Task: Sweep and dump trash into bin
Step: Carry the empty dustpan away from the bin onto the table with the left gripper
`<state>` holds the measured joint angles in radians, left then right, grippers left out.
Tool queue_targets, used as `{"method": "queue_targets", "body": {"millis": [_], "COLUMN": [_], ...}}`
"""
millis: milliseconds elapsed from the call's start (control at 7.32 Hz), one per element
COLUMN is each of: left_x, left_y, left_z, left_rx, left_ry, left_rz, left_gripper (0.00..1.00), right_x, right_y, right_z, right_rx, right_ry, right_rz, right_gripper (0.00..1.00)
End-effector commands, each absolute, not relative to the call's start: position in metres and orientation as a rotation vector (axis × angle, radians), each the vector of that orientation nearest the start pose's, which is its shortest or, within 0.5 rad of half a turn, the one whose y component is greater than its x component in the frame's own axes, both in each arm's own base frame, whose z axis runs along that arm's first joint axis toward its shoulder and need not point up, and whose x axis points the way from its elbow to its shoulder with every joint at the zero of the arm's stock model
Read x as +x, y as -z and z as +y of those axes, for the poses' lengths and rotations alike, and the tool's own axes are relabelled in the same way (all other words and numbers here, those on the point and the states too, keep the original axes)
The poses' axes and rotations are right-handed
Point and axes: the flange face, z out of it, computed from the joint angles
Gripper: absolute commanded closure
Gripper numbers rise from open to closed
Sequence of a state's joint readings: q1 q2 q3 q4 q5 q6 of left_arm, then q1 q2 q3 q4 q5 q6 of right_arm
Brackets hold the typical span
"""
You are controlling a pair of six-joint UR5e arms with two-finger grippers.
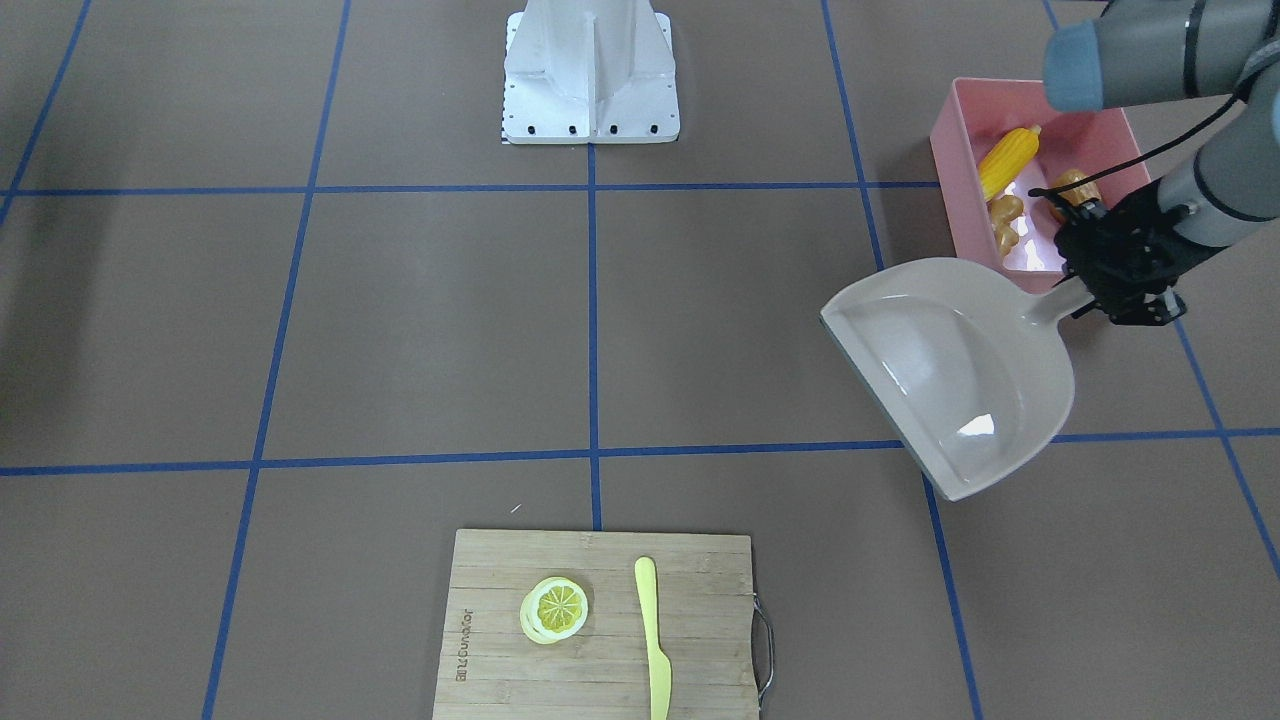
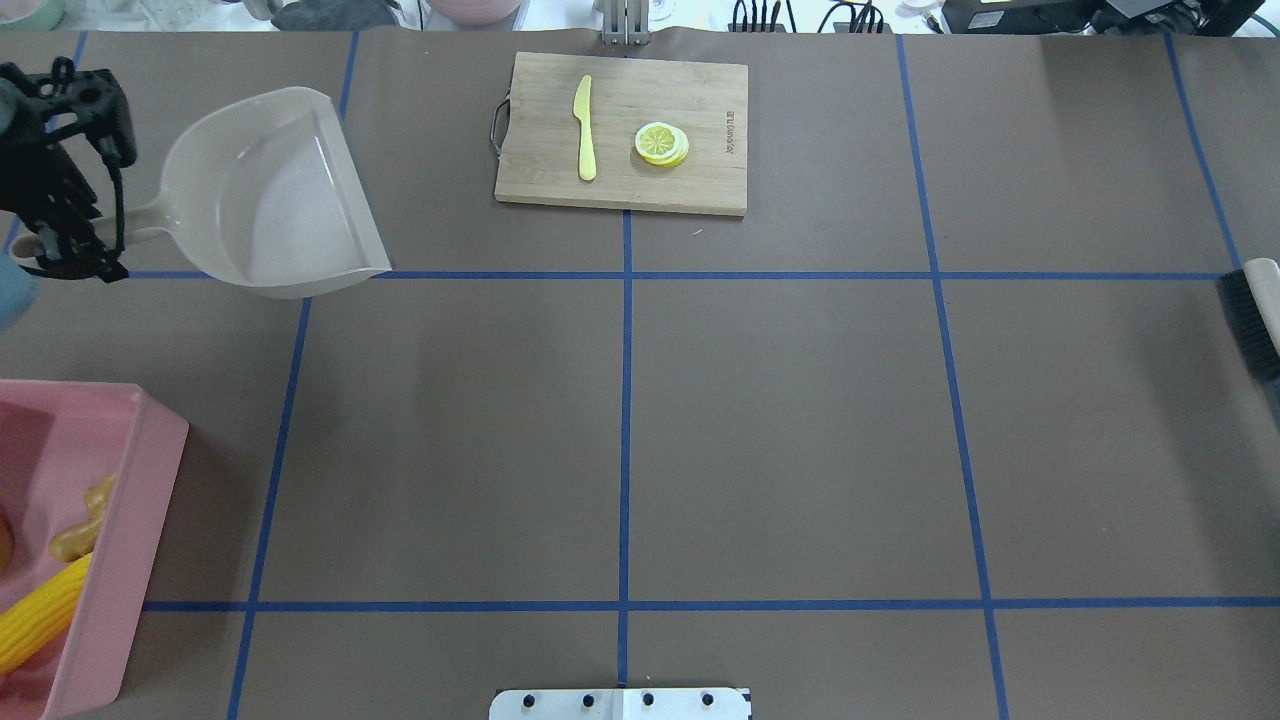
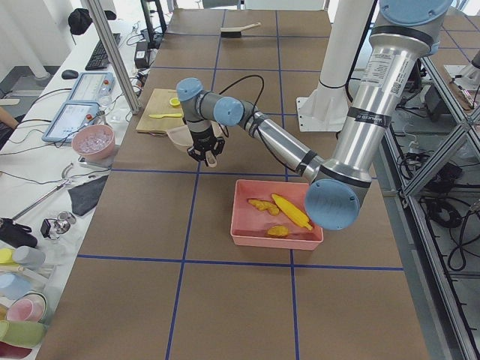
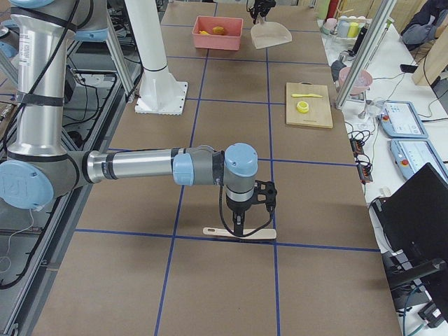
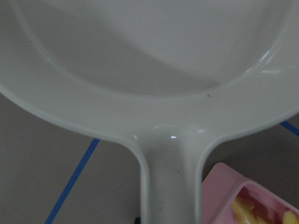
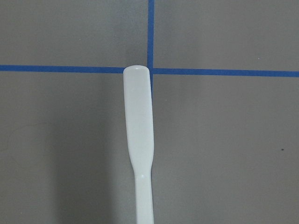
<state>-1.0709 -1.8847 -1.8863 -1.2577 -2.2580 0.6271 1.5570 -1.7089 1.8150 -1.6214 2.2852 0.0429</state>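
Pinches the dustpan (image 1: pixel 950 370) by its handle in the left gripper (image 1: pixel 1120 285), pan empty near the bin (image 1: pixel 950 140) at the table's left end. Looks dumped already: corn cob (image 1: pixel 1008 160), ginger root (image 1: pixel 1005 225) and potato (image 1: pixel 1075 188) lie inside. Cannot tell the right gripper (image 4: pixel 241 222) grip, far right over the brush (image 4: pixel 239 232).

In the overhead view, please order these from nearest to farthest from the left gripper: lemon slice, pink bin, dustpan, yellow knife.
1. dustpan, its handle in the left gripper jaws.
2. pink bin, at the view's lower left.
3. yellow knife, on the left part of the cutting board.
4. lemon slice, right of the knife.
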Motion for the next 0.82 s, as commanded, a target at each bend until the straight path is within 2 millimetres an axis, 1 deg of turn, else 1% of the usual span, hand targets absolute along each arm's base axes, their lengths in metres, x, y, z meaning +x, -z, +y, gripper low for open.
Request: {"method": "queue_targets", "body": {"millis": [0,137,273,547,683], "left_x": [0.277,0.313,0.335,0.368,0.384], "left_y": [-0.339,-0.329,-0.327,-0.340,-0.348], "left_z": [-0.506,-0.493,-0.485,-0.479,-0.483], "left_rx": [0.408,0.402,0.447,0.459,0.485], "left_ry": [-1.302,-1.314,-1.355,-1.407,-1.422], "left_rz": [0.667,0.633,0.603,0.598,0.561], "left_gripper": [1.00,1.00,1.00,1.00,1.00], "right_x": [0.062,0.062,0.062,0.062,0.062], "right_y": [-0.615,-0.615,-0.616,-0.616,-0.616], "right_z": [-0.436,-0.436,-0.436,-0.436,-0.436], "right_rx": [0.025,0.025,0.024,0.024,0.024], "right_ry": [-0.011,-0.011,-0.011,-0.011,-0.011], "right_rz": [-0.717,-0.716,-0.716,-0.716,-0.716], "right_gripper": [0.00,0.00,0.00,0.00,0.00]}}
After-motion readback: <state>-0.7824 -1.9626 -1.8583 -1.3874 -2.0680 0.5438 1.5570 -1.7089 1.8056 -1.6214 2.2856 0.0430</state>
